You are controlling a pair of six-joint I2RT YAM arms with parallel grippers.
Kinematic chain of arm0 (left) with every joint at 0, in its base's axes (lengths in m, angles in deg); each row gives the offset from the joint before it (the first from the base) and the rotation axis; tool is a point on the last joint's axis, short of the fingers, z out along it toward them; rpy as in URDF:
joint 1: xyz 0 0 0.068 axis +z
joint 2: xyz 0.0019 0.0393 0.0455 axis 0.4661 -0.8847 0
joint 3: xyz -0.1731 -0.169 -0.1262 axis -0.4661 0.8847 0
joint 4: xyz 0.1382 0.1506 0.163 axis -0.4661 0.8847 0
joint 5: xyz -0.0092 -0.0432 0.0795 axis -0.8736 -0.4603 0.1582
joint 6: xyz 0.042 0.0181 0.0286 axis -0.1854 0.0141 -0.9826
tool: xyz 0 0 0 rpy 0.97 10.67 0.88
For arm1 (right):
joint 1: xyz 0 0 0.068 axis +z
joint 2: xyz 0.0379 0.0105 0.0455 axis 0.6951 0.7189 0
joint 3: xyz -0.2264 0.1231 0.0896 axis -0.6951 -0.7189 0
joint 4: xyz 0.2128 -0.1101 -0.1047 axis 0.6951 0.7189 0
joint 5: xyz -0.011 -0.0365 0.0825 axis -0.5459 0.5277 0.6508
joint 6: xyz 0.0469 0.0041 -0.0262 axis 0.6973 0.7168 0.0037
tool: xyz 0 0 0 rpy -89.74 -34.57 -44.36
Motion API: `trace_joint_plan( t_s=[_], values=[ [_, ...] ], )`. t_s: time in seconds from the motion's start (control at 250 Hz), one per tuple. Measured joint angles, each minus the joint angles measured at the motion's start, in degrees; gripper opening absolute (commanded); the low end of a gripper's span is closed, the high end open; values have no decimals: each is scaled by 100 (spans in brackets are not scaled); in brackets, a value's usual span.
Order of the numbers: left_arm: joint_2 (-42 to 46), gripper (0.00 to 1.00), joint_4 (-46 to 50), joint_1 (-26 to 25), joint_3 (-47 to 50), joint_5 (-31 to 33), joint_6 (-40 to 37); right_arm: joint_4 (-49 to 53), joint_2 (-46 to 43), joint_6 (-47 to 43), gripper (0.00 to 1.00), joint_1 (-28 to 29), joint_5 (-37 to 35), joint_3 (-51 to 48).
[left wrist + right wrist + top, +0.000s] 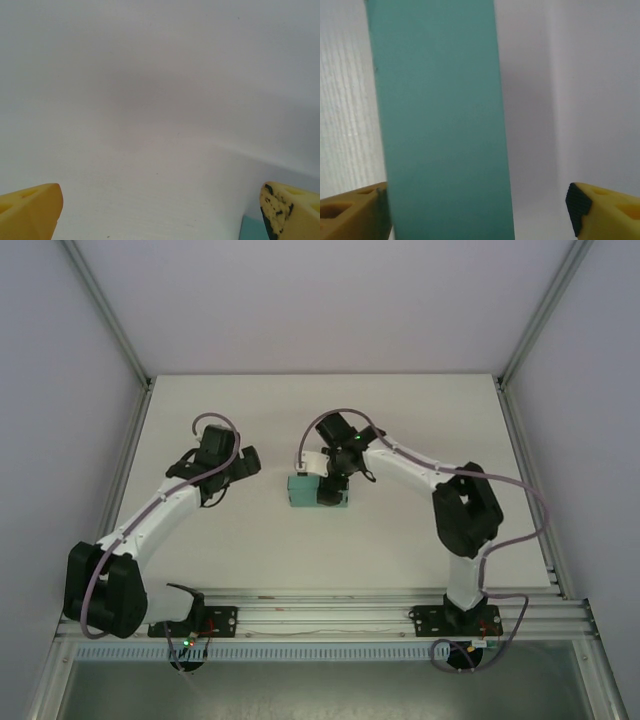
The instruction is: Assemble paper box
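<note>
Teal box (312, 492) looks fully folded, loose on the surface (400, 540) between the parted jaws of the right pincer (476, 205), left pincer (160, 210) wide-open and empty nearby; little seems left.

No readable text, label, brand, number or sign in any view. Paper box (302, 492): plain teal card, visible faces carry no print.
</note>
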Motion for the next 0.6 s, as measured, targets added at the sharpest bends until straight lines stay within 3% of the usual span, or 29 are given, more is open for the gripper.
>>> trace_joint_plan(
  t_s=[0.1, 0.304, 0.54, 0.6],
  values=[
    [181, 100, 35, 0, 96, 61, 2, 118, 247, -177, 57, 66, -118, 219],
    [297, 100, 98, 0, 142, 166, 26, 13, 352, -260, 49, 160, -634, 293],
    [297, 100, 127, 0, 142, 221, 42, -1473, 101, -409, 51, 234, -1991, -546],
    [297, 100, 120, 0, 153, 251, 39, -1843, 101, -540, 59, 234, -2308, -721]
  ],
)
